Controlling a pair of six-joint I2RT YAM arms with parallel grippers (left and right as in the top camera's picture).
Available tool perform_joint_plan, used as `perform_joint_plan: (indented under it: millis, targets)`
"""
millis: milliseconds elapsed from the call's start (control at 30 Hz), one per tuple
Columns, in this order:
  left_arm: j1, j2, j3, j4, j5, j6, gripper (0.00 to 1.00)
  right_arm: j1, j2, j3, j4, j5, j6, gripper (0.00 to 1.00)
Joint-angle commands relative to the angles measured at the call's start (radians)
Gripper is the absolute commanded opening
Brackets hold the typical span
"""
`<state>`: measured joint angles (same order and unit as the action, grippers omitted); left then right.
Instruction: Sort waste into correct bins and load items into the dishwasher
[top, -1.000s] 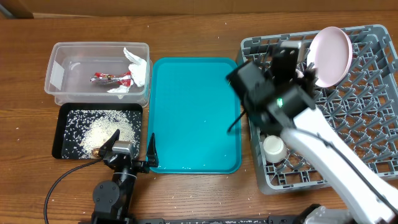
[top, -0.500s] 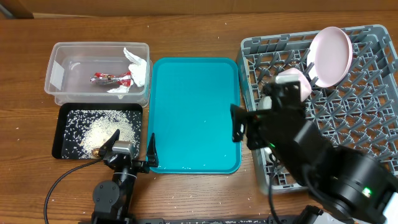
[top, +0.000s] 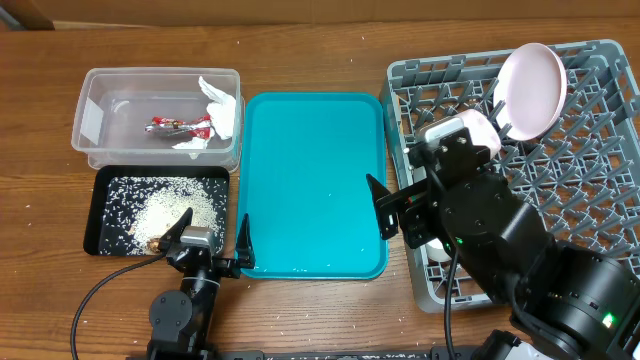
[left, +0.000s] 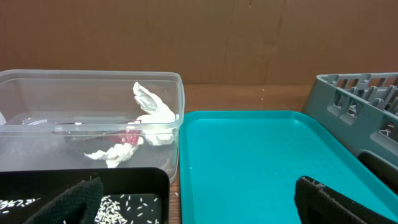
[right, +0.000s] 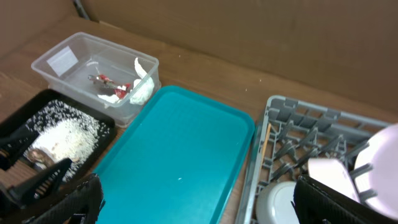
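Right tool (top: 384, 208) spread (seemingly empty), above edge of teal tray (top: 300, 150)

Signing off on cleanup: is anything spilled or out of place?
A few whitish rice grains lie loose on the brown wooden table beside the shallow black rectangular tray; nothing else stands out.

**A lab bench dressed as a kitchen**

I work at a wooden counter (top: 300, 50) closed off behind by plain brown cardboard (left: 217, 37), which looks like a lab test bench rather than a home. A black cable (top: 110, 272) trails over the wood at the near edge. Kitchen ware sits here like props, lined up side by side: a tub (top: 130, 105), a black tray (top: 93, 205), a teal tray (top: 310, 170) and a grey rack (top: 600, 170).
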<state>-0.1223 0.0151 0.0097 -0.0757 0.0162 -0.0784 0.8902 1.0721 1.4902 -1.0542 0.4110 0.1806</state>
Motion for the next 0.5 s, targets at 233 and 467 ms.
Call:
perform_joint_plan:
  millis: [233, 467]
  targets:
    - [0.004, -0.011, -0.005, 0.001, 0.010, -0.014, 1.00, -0.528, -0.086, -0.071, 0.224, -0.628, -0.267, 1.00]
    - [0.004, -0.011, -0.005, 0.001, 0.010, -0.014, 1.00, -0.730, -0.232, -0.356, 0.420, -0.764, -0.267, 1.00]
